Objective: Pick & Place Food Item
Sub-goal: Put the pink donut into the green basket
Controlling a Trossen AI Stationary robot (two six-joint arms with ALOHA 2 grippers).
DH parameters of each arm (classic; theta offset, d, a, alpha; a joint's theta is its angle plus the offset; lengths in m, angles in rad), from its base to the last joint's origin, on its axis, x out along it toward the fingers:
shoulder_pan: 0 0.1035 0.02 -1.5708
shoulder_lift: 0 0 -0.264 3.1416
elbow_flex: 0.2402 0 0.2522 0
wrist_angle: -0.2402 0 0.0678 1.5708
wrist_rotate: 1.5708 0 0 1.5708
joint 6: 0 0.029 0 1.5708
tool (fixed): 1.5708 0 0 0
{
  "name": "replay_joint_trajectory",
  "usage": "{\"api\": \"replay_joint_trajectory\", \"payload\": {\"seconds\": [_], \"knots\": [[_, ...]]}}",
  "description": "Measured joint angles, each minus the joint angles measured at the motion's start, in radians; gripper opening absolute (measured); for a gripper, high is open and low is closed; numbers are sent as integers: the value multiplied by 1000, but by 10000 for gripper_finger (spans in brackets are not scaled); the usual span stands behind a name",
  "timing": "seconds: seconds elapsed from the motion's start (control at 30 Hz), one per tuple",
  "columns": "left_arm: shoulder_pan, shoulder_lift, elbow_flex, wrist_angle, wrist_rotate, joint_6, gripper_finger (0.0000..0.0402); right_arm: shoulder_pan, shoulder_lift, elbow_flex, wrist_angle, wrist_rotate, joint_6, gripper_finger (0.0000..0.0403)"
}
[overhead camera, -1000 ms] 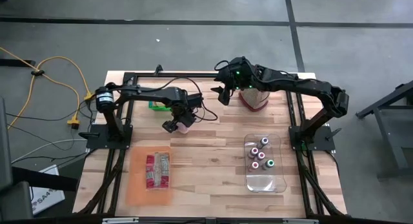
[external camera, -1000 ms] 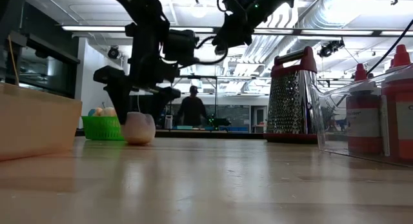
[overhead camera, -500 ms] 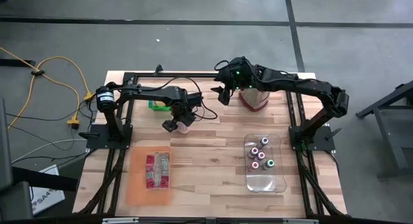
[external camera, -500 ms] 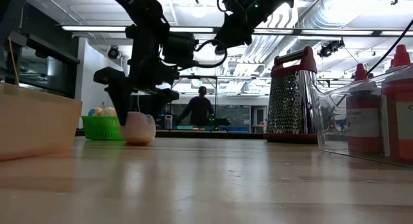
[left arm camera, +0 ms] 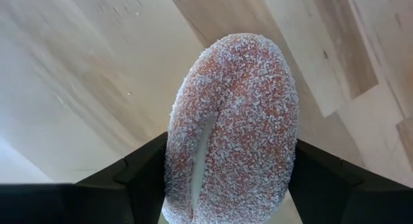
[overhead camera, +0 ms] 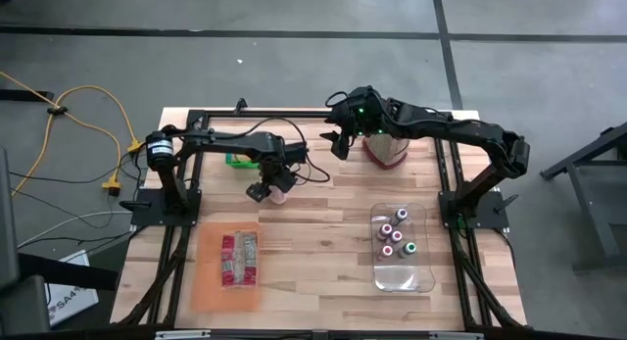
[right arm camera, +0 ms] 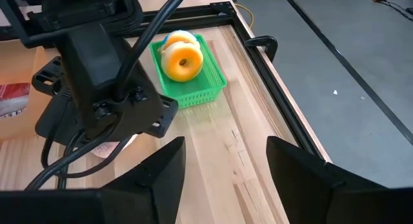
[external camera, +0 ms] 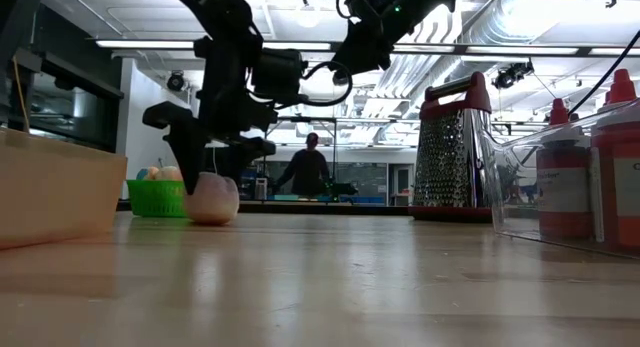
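Bun (left arm camera: 232,121), sugar-crusted oval, apparently touching both left jaws.

On the table (overhead camera: 323,242), a sugar-crusted bun sits between the fingers of the left gripper (overhead camera: 269,187), with a basket (right arm camera: 193,82) of doughnuts behind it near the far edge. A grater (external camera: 451,147) stands to the right at the back, a tray of bottles (overhead camera: 400,247) nearer on the right, and a packet (overhead camera: 238,259) at front left.

light: bright, even, ceiling strips | shadows: soft | blur: low view's foreground tabletop (external camera: 330,287)
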Motion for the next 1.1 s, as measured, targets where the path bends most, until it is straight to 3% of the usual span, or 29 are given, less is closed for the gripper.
{"api": "replay_joint_trajectory", "payload": {"seconds": [0.3,0.77,1.1], "knots": [[-23,-23,2,-42,0,-83,257,0,0,0,0,0,0,205],[-23,-163,3,-40,-50,-240,257,0,0,0,1,0,0,205],[63,-274,3,-32,29,-346,257,0,0,0,1,0,0,205]]}}
